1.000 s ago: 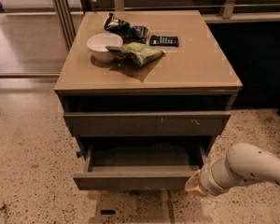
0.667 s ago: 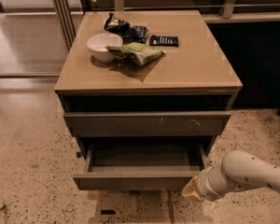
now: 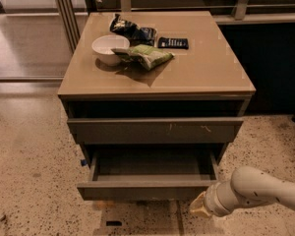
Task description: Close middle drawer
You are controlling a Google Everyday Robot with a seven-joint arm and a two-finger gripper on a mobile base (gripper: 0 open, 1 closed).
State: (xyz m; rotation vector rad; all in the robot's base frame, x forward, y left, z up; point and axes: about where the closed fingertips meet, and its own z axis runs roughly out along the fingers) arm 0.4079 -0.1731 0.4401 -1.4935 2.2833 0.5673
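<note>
Looking at the low cabinet, you will find the wide, shallow, dark grey-brown middle drawer [image 3: 148, 191] standing pulled well out. Its plain, handleless flat front faces you and its dark box interior is open to view from above. Directly over it sits the same-size grey-brown upper drawer [image 3: 155, 130], whose front bears small white scuff marks right of centre; it juts slightly forward of the cabinet body.

Your gripper [image 3: 197, 209], a pale yellowish tip on the end of the thick cream-coloured arm [image 3: 255, 191], is low at the right. It sits just below and beside the right front corner of the middle drawer's front. You cannot tell whether it touches that front, but it is closed.

On the smooth tan cabinet top [image 3: 201, 73] a round white bowl [image 3: 109, 49] stands towards the left rear. A crumpled green snack bag [image 3: 145, 56] lies just beside the bowl on its right. A crumpled dark snack bag [image 3: 132, 32] lies behind them, and a flat black rectangular object [image 3: 173, 43] lies to its right. The cabinet stands on speckled beige terrazzo floor [image 3: 29, 171].
</note>
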